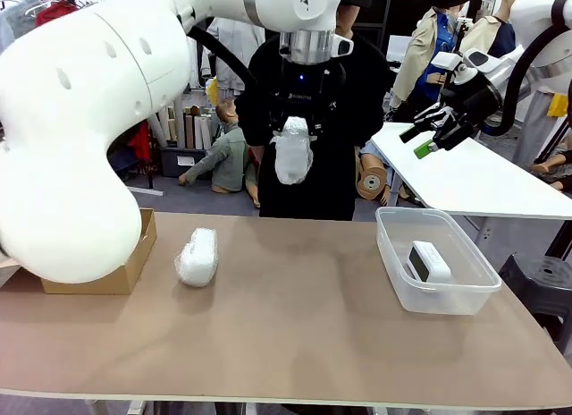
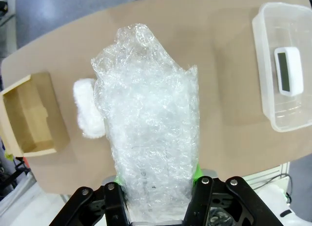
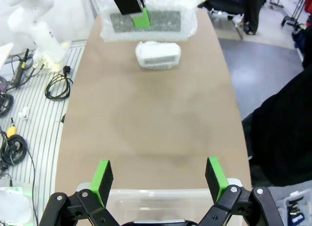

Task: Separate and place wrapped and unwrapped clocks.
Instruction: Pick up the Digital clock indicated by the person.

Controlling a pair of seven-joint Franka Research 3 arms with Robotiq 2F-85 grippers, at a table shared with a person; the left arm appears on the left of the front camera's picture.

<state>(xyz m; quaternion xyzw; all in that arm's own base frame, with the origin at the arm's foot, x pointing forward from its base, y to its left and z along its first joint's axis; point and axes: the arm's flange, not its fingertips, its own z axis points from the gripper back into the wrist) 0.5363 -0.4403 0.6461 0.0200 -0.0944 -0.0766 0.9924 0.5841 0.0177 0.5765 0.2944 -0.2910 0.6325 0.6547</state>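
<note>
My left gripper (image 1: 294,129) hangs high over the table's far middle, shut on a wrapped clock (image 1: 293,152), a crinkly bubble-wrap bundle (image 2: 151,123) that hangs down from its green pads (image 2: 196,172). A second wrapped clock (image 1: 197,257) lies on the table left of centre, just right of the cardboard box (image 1: 134,258). The bare white clock (image 1: 429,261) with a dark screen lies inside the clear bin (image 1: 398,281) at the right. My right gripper (image 1: 427,136) is open and empty, raised above the bin (image 3: 156,197).
A person in black stands at the far side, right behind the held bundle. The open cardboard box (image 2: 29,116) sits at the table's left edge. Brown tabletop lies bare between the bundle (image 3: 157,54) and the bin (image 2: 263,65). A white table stands at the back right.
</note>
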